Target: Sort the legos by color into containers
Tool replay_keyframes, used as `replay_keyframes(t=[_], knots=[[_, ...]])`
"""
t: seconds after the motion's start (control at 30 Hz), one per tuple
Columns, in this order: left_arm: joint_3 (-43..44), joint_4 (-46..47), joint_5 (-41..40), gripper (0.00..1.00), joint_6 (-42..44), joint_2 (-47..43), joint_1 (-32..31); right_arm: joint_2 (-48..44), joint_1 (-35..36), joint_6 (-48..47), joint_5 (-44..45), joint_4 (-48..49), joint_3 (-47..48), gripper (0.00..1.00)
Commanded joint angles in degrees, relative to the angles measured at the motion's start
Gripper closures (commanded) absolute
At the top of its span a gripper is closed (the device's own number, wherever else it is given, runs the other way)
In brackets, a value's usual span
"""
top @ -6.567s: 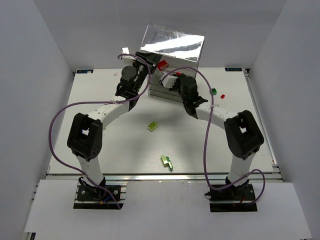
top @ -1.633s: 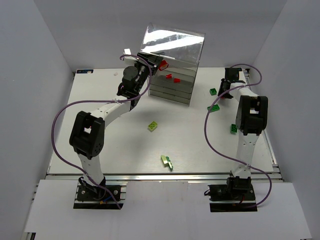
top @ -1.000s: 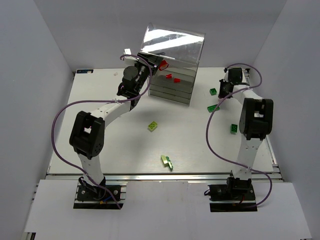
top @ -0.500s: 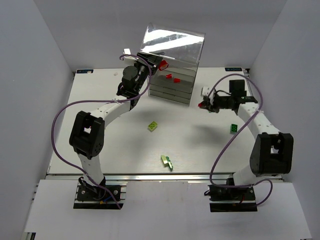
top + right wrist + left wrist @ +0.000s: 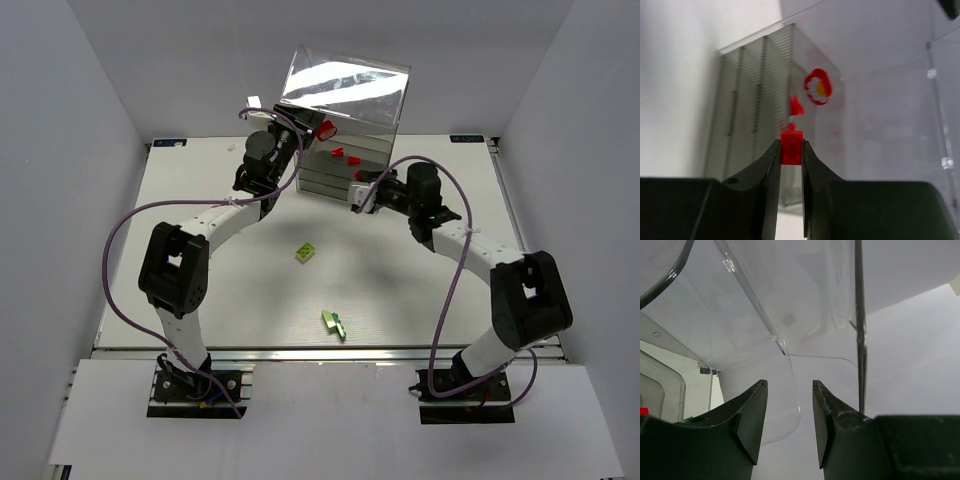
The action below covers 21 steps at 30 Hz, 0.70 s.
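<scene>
Counted: one tall clear plastic drawer box (image 5: 345,110) at 12 o'clock of white tabletop (image 5: 200,290). Two yellow-green bricks (image 5: 306,253) lie at centre and 6 o'clock, open room all round. Two small red bricks (image 5: 353,160) and one rounded red piece (image 5: 325,129) are seen at box. At box's 5 o'clock, third small red brick (image 5: 791,140) is clamped in right gripper (image 5: 790,150). Left gripper (image 5: 789,390) is held spread, nothing clamped, at box's 9 o'clock. Tabletop at 3 o'clock is partly hidden by right arm (image 5: 480,255).
</scene>
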Motion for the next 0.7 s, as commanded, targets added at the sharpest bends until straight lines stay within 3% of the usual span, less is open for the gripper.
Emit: replay_keyframes(t=[0.0, 0.17, 0.3, 0.5, 0.67], knots=[[2.3, 0.8, 0.7, 0.48, 0.4, -2.0, 0.3, 3.4, 3.2, -1.2, 10.8, 14.2, 3.1, 1.00], [2.2, 0.8, 0.7, 0.48, 0.6, -2.2, 0.3, 8.3, 7.1, -2.0, 18.8, 19.5, 7.0, 1.00], [1.5, 1.1, 0.7, 0.48, 0.6, -2.6, 0.3, 12.8, 9.0, -4.1, 30.9, 23.8, 10.6, 1.00], [1.4, 1.3, 0.7, 0.48, 0.5, -2.4, 0.3, 17.6, 10.6, -7.1, 39.5, 22.1, 16.5, 1.00], [1.7, 1.5, 0.7, 0.48, 0.4, -2.1, 0.3, 19.3, 10.8, -10.2, 40.6, 17.5, 18.3, 1.00]])
